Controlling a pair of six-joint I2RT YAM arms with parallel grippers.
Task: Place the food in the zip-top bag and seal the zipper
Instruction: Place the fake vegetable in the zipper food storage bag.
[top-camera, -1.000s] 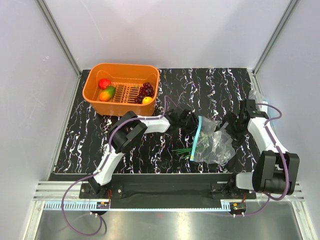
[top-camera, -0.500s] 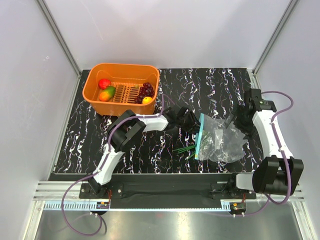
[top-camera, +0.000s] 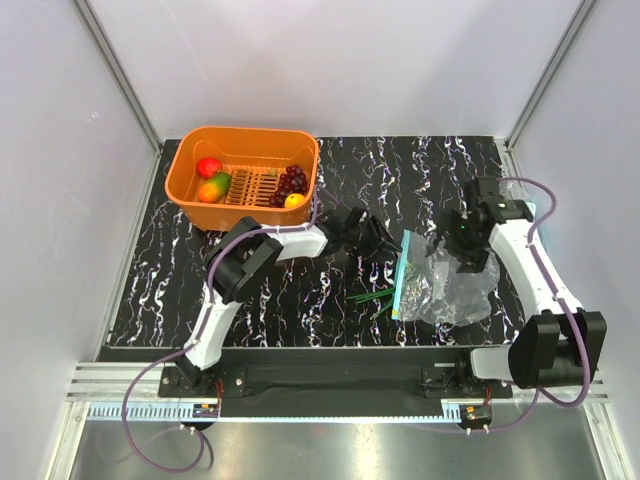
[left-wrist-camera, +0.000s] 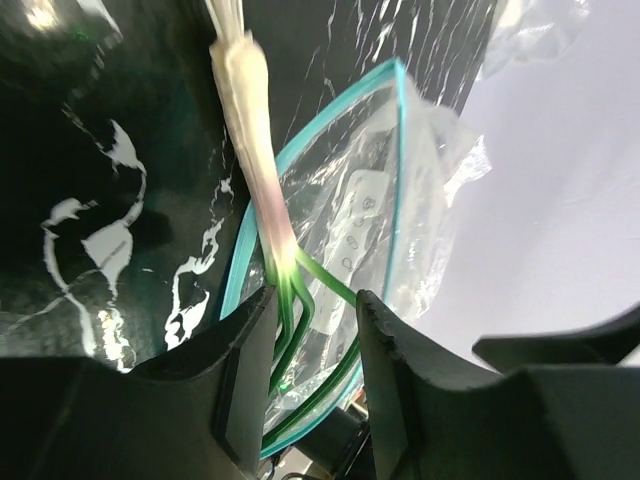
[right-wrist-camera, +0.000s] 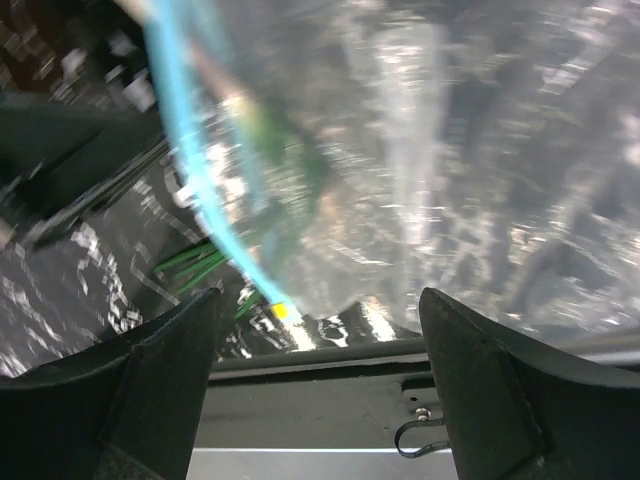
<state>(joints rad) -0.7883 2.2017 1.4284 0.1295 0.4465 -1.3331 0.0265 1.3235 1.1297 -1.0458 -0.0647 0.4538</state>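
Zip-top bag flat on black marbled table, right of centre, mouth facing left. Teal zipper unsealed, gaping as loop in left wrist view. Chive bunch at mouth, green leaves on table just left of zipper; how far inside, cannot tell. Left gripper: jaws apart, straddling greens, not clamped. Right gripper: jaws wide, empty, over bag's far side; view blurred. Apple, mango, grapes, lemon in orange basket, far left, well apart from bag.
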